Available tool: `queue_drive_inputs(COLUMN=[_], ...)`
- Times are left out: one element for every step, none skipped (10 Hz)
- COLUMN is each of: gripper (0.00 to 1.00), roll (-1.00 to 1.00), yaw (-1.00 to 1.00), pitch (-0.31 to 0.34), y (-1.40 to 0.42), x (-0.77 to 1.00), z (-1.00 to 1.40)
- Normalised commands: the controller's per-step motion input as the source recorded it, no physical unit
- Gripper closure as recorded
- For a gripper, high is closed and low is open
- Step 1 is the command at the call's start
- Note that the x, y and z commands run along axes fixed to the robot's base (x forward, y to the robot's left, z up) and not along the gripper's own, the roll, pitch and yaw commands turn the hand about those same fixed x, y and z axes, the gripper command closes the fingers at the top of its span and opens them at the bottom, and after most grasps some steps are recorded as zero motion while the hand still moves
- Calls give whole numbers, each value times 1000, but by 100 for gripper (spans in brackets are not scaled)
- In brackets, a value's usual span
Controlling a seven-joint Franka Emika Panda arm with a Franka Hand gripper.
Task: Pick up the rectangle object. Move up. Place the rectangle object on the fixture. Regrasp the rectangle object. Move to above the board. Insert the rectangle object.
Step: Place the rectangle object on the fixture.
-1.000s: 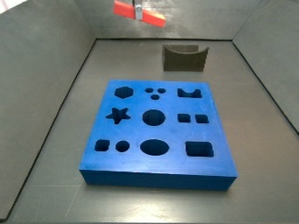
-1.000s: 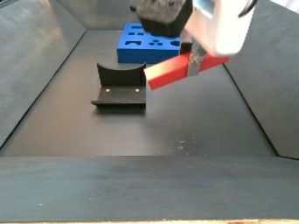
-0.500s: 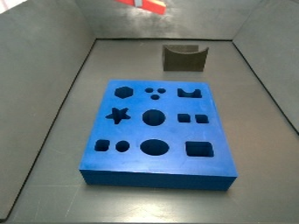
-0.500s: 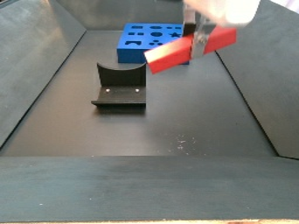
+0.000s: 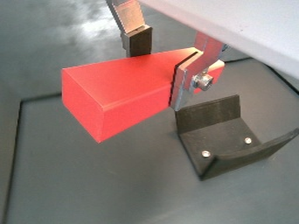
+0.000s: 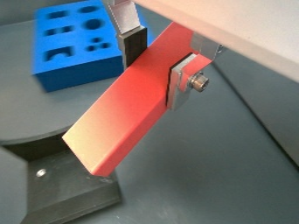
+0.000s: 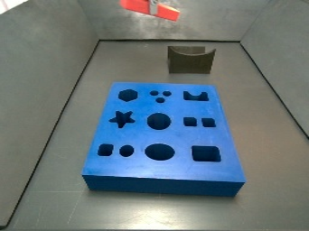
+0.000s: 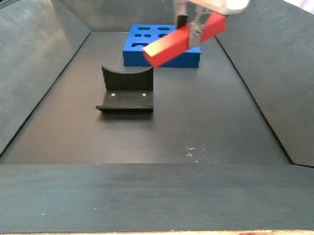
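My gripper [image 5: 163, 54] is shut on the red-orange rectangle object [image 5: 117, 94] and holds it high in the air; the silver fingers [image 6: 179, 80] clamp the middle of it. It also shows in the other wrist view [image 6: 128, 114] and in both side views [image 7: 150, 7] [image 8: 185, 40]. The dark fixture [image 8: 125, 90] with its notched top stands on the floor below; it also shows in a side view [image 7: 191, 60] and in both wrist views [image 5: 230, 133] [image 6: 59, 184]. The blue board [image 7: 163, 135] with shaped cutouts lies flat on the floor.
Grey walls [image 7: 54, 36] enclose the dark floor [image 8: 160, 147] on all sides. The board also shows at the far end in a side view [image 8: 153, 41] and in a wrist view [image 6: 70, 44].
My gripper has risen with the rectangle object, which now sits higher in both side views. The fixture and board have not moved.
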Motion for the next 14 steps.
queue_drive_inputs(gripper=[100, 100, 100, 100, 100, 100, 100, 100, 100, 100, 100, 100, 100, 100], roll=[-90, -98, -105, -112, -128, -134, -147, -158, -171, -182, -1000, -1000, -1000, -1000], yaw=[1000, 1000, 1000, 1000, 1000, 1000, 1000, 1000, 1000, 1000, 611, 510, 430, 401], pitch=[50, 53, 55, 59, 69, 74, 89, 109, 128, 144, 30, 35, 65, 80], y=[-390, -306, -229, -185, -87, -55, -25, -16, -15, -12, 205, 208, 170, 103], x=[1000, 1000, 1000, 994, 831, 771, 649, 536, 461, 411, 905, 834, 677, 563], z=[-170, -140, -112, -101, -57, -39, -22, -18, -11, -8, 525, 524, 341, 166])
